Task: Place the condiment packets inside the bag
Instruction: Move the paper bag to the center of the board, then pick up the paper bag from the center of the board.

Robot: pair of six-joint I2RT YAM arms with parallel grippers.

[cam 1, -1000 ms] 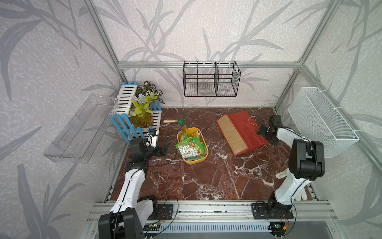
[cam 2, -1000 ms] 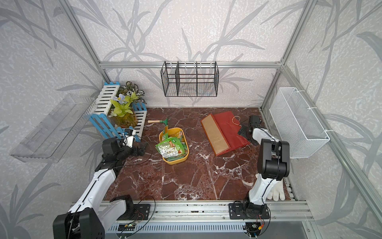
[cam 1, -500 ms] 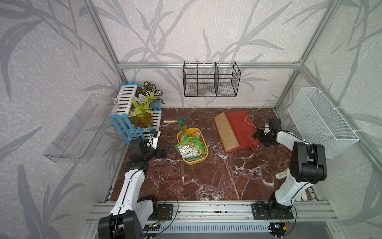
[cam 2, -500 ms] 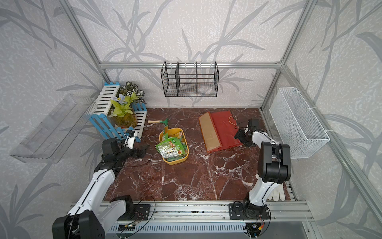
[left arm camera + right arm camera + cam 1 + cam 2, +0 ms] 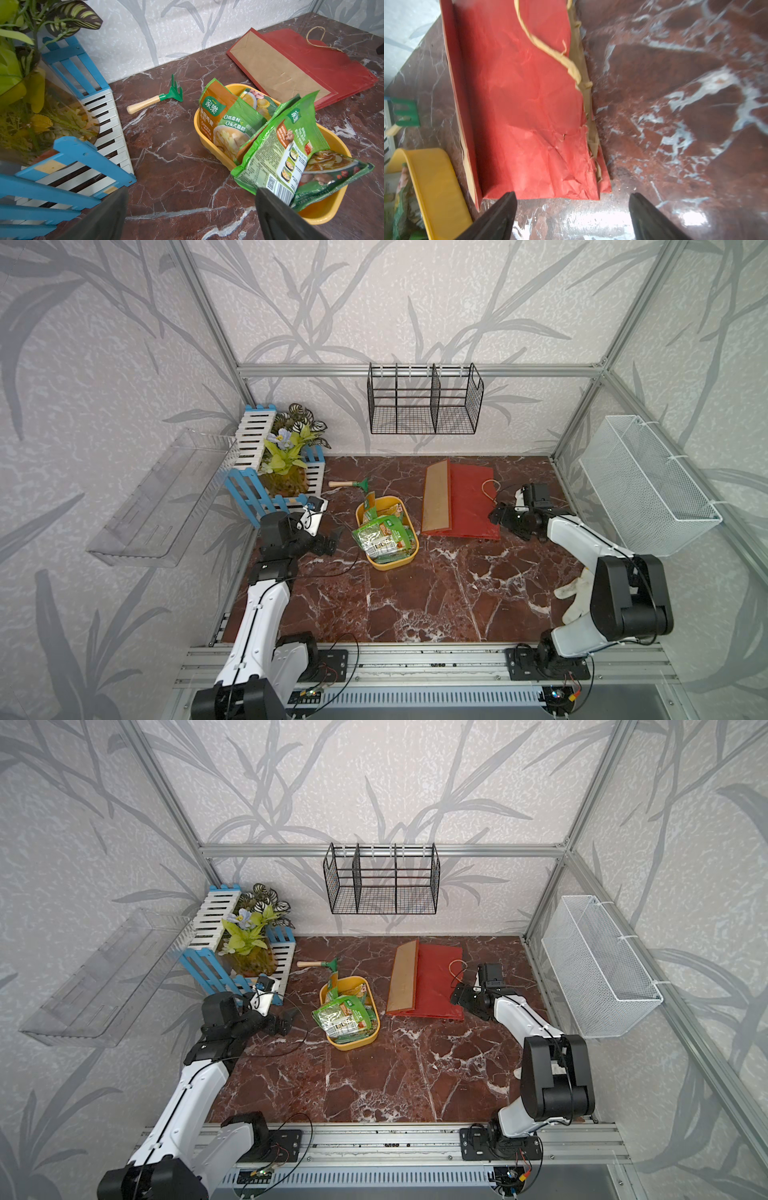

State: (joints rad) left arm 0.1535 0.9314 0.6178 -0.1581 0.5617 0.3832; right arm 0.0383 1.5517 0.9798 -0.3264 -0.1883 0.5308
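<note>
Red bag [image 5: 469, 502] flat; packets [image 5: 384, 537] in yellow tray [image 5: 391, 567].

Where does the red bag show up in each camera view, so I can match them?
In a top view: bag lies flat, right-rear of the tray.
In a top view: bag sits the same way, right-rear of the tray.
Left wrist: bag lies beyond the tray.
Right wrist: bag fills much of the picture, tray beside it.
Shared landmark: the yellow tray.
</note>
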